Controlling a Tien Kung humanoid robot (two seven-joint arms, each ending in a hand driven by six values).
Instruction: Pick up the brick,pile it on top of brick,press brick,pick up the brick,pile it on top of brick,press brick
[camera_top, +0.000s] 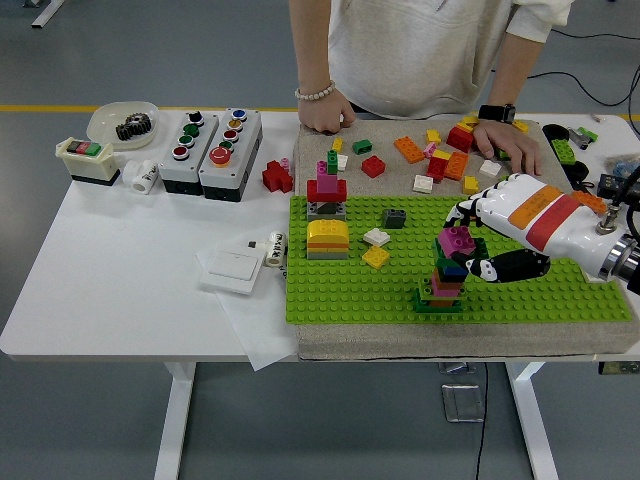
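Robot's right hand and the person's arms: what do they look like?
The right hand has a white shell with an orange patch and a red band, black finger joints and a black thumb. The person wears a light grey top, a bead bracelet and a black watch.

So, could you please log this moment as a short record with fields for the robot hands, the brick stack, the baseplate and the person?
right robot hand: fingers and thumb closed on the magenta plastic brick
left robot hand: not in view
magenta plastic brick: on top of the multicoloured brick stack
stack location: right half of the green studded baseplate
person's hands: one fist and one flat hand resting on the grey mat's far side, among loose bricks
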